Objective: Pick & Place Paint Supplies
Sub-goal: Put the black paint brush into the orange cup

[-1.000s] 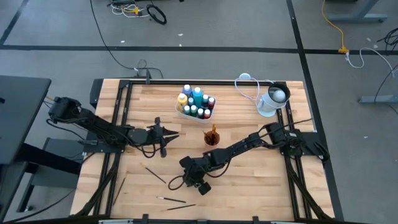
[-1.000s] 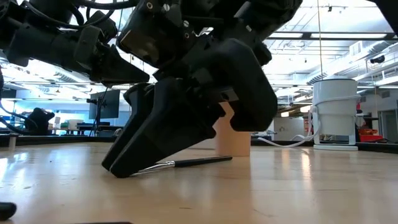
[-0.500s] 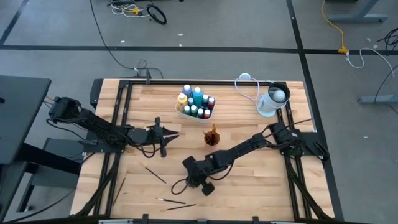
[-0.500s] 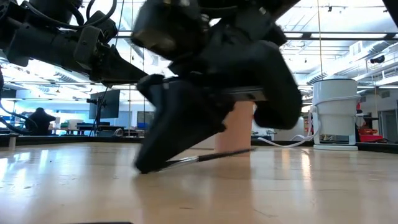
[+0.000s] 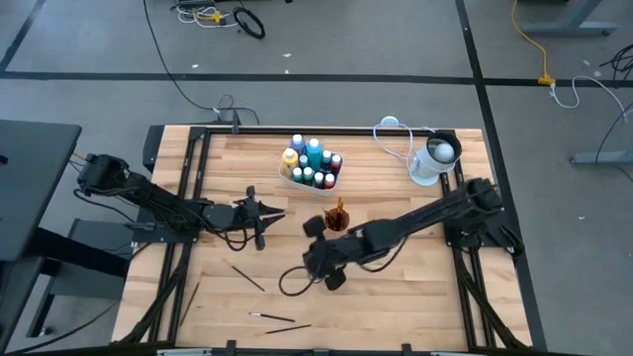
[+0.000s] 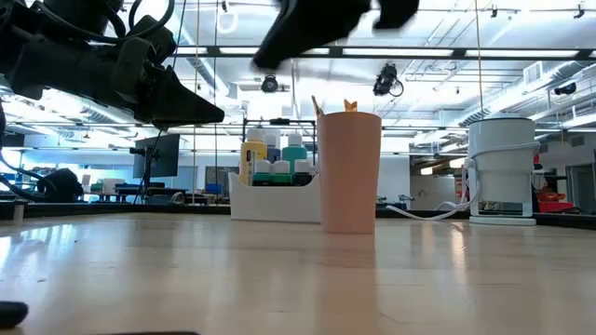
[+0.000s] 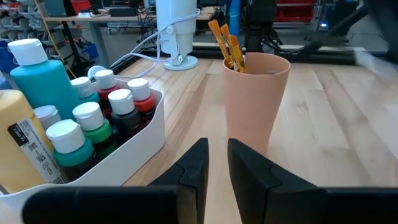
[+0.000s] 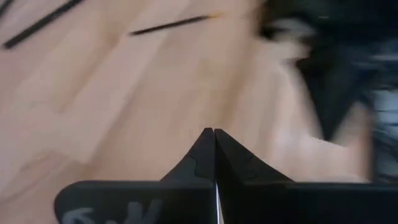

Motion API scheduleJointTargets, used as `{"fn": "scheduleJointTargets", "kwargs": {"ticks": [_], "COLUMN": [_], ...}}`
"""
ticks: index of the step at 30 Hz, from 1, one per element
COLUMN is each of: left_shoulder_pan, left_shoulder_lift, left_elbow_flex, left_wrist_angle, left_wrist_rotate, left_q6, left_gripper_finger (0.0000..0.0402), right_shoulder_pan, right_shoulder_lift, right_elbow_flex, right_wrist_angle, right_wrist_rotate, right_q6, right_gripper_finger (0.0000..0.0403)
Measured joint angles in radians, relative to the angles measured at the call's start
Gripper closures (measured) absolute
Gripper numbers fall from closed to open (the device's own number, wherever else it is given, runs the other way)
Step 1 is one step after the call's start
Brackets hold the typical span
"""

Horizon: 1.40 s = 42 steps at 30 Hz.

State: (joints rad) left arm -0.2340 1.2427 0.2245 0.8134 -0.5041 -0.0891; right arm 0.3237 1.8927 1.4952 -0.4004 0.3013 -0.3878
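Right gripper (image 8: 214,140): fingers pressed together, holding a thin paintbrush, raised above mid-tabletop near the cup (image 5: 336,219) | Left gripper (image 7: 216,158): narrowly parted, empty, aimed at the cup | Bottles (image 5: 312,164): kept in white tray (image 7: 146,134) toward far edge | Brushes (image 5: 279,318): scattered near the front edge

Pale wooden table (image 5: 415,287) with glossy sheen, matt peach plastic cup (image 7: 256,99), glossy white plastic caddy (image 7: 146,134)
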Motion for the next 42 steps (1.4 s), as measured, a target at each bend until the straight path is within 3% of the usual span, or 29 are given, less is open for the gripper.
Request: {"fn": "scheduleJointTargets", "kwargs": {"ticks": [7,11,17,22,25,31,36,42], "left_shoulder_pan": [0.000,0.000,-0.002,-0.002,-0.002,-0.002,-0.002,-0.002], "left_shoulder_lift": [0.000,0.000,0.000,0.000,0.000,0.000,0.000,0.000], "left_elbow_flex": [0.000,0.000,0.000,0.000,0.000,0.000,0.000,0.000], "left_wrist_angle": [0.008,0.010,0.011,0.015,0.017,0.016,0.017,0.015], "left_wrist_rotate": [0.000,0.012,0.034,0.034,0.026,0.019,0.019,0.019], "left_q6": [-0.001,-0.005,-0.005,-0.005,-0.005,-0.015,-0.028,-0.051], "left_gripper_finger": [0.0331,0.0331,0.0331,0.0331,0.0331,0.0331,0.0331,0.0331], "right_shoulder_pan": [0.052,0.094,0.119,0.079,0.040,-0.035,-0.054,-0.063], "right_shoulder_lift": [-0.249,-0.366,-0.398,-0.377,-0.326,-0.197,-0.110,-0.085], "right_elbow_flex": [0.000,-0.080,-0.446,-0.735,-0.827,-0.846,-0.787,-0.756], "right_wrist_angle": [0.004,0.170,0.805,1.479,1.784,1.866,1.862,1.755], "right_wrist_rotate": [0.311,0.331,0.305,0.243,0.220,0.199,0.212,0.250], "right_q6": [-0.029,-0.017,-0.106,-0.031,-0.003,0.091,0.040,0.040], "right_gripper_finger": [0.0402,0.0403,0.0403,0.0403,0.0403,0.0403,0.0403,0.0403]}}
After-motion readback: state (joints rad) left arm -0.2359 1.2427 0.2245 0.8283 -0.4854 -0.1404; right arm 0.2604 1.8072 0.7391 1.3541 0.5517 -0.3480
